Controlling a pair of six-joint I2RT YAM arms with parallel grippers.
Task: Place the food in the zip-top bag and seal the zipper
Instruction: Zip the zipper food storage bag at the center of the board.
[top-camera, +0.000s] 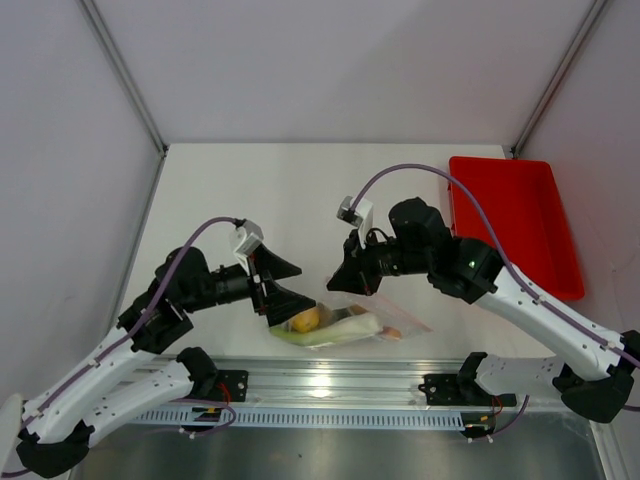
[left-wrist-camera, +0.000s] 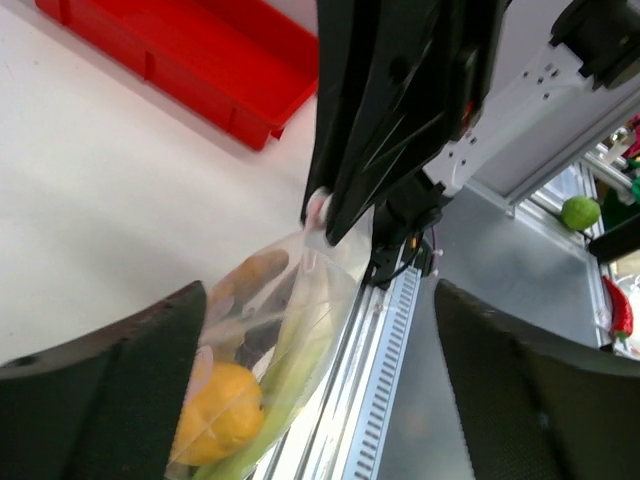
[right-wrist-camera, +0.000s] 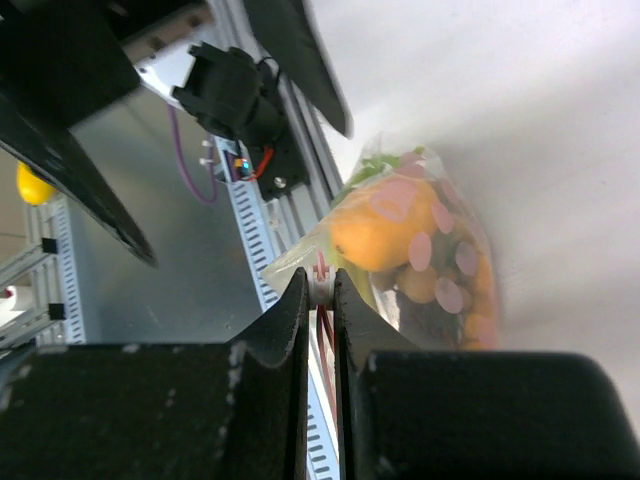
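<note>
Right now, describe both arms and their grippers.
The left arm and right arm have white link shells with black joints. The left gripper and right gripper have black wedge-shaped fingers. A purple cable loops over each wrist; a red light glows on the right arm.

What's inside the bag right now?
Through the bag: lemon, leek, tan balls. Darker pieces behind them are too covered to identify.

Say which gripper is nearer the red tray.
Right. The right gripper grips the zip-top bag left of the red tray; the left gripper is open farther left, at the bag's far end.
</note>
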